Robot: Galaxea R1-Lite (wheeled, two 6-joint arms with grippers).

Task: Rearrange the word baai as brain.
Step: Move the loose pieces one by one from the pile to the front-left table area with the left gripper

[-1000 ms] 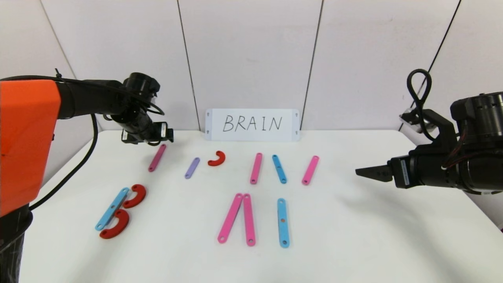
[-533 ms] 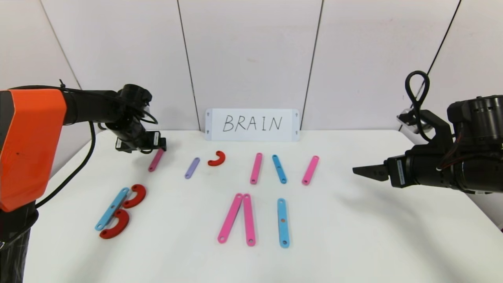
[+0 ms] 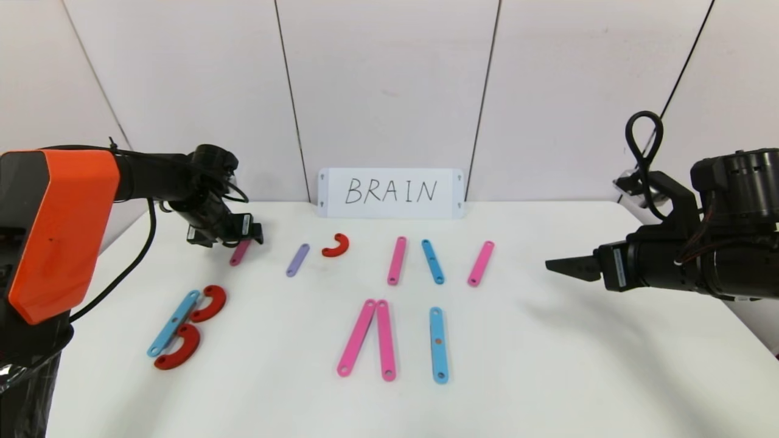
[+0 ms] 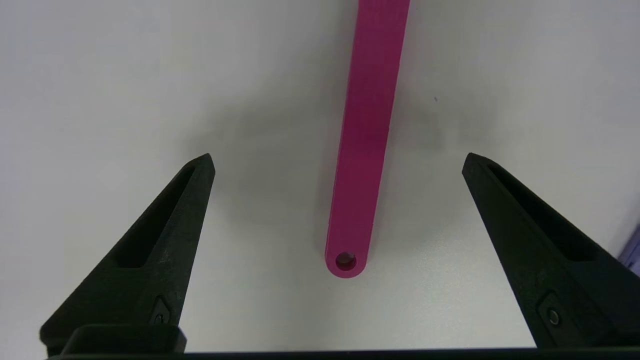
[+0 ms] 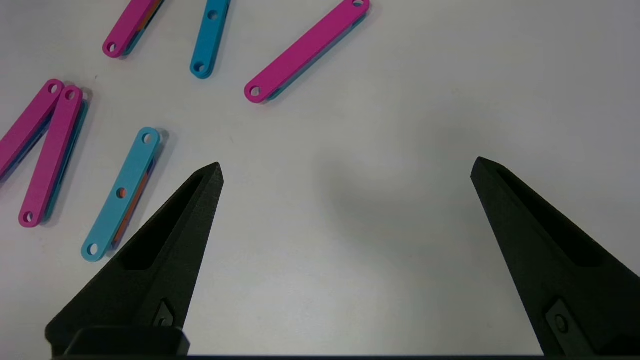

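Flat plastic letter pieces lie on the white table. At the front left a blue bar point(image 3: 173, 322) with two red curves point(image 3: 209, 303) forms a B. At the back left my left gripper point(image 3: 243, 238) is open, just above the far end of a dark pink bar point(image 3: 239, 253); in the left wrist view that bar point(image 4: 367, 130) lies between the spread fingers, untouched. A purple bar point(image 3: 297, 260) and a red curve point(image 3: 336, 245) lie beside it. Pink and blue bars point(image 3: 433, 261) lie mid-table. My right gripper point(image 3: 563, 266) is open and empty, above the table's right side.
A white card point(image 3: 391, 193) with handwritten BRAIN leans on the back wall. Two pink bars point(image 3: 370, 337) in a narrow V and a blue bar point(image 3: 438, 344) lie at the front centre; they also show in the right wrist view point(image 5: 122, 192).
My left gripper has come down and forward over the dark pink bar's far end, now covering its top part. The right gripper has shifted only slightly. No piece has moved.
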